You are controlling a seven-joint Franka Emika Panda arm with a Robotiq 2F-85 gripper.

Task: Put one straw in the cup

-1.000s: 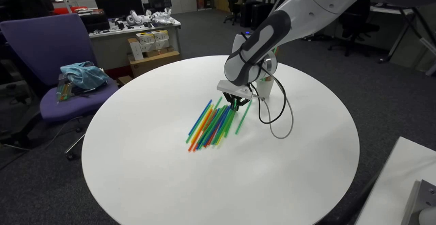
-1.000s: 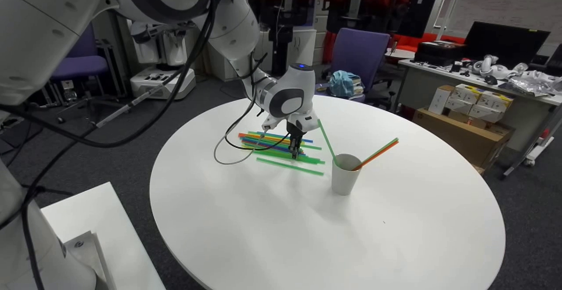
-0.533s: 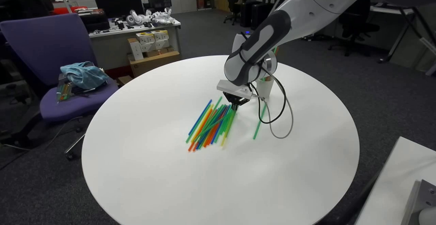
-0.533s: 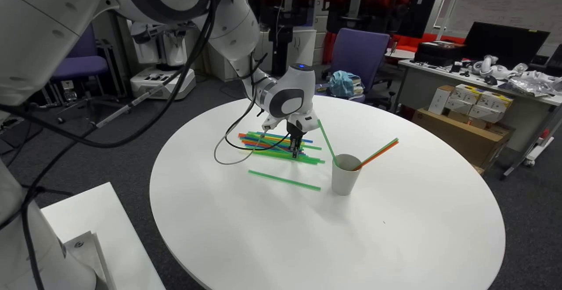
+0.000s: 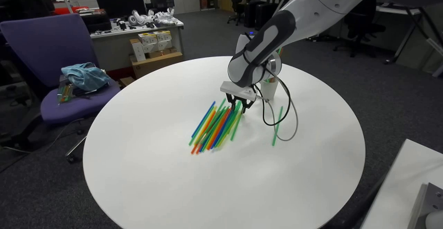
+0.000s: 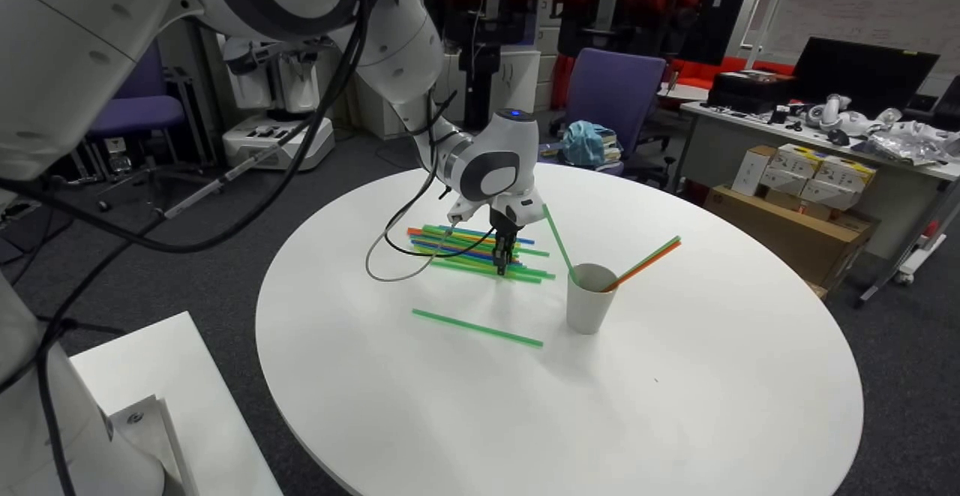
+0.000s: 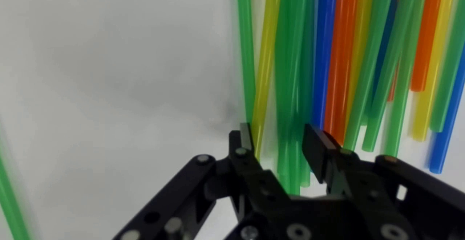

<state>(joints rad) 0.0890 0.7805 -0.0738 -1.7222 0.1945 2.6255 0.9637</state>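
A: Where's the straw?
B: Several green straws point(image 7: 292, 87) lie on the table point(image 6: 675, 421), bunched between the jaws in the wrist view. Can't tell which one counts.
A: Jaws?
B: Parted, straddling that bunch, tips at the pile near the straw ends. Yellow straw point(image 7: 265, 69) sits in the gap too, right by one jaw. Contact: can't tell.
A: Around them?
B: Blue straw point(image 7: 324, 51) and orange straws point(image 7: 341, 62) run side by side down to the other jaw. Mixed colours beyond. Lone green straw point(image 6: 478, 328) lies well apart from the pile; it also shows at the left edge of the wrist view.
A: Cup?
B: White cup point(image 6: 587, 312), upright, near the lone straw, apart from it. Holds a leaning green straw point(image 6: 559, 244), tilted toward the arm point(image 6: 502, 166), plus another green and an orange one tilted the opposite way. In an exterior view, arm and cables point(image 5: 284, 140) cover part of it.
A: Behind?
B: Purple chair point(image 5: 52, 42), blue cloth point(image 5: 86, 78) on its seat. Desk with a dark monitor point(image 6: 862, 72).
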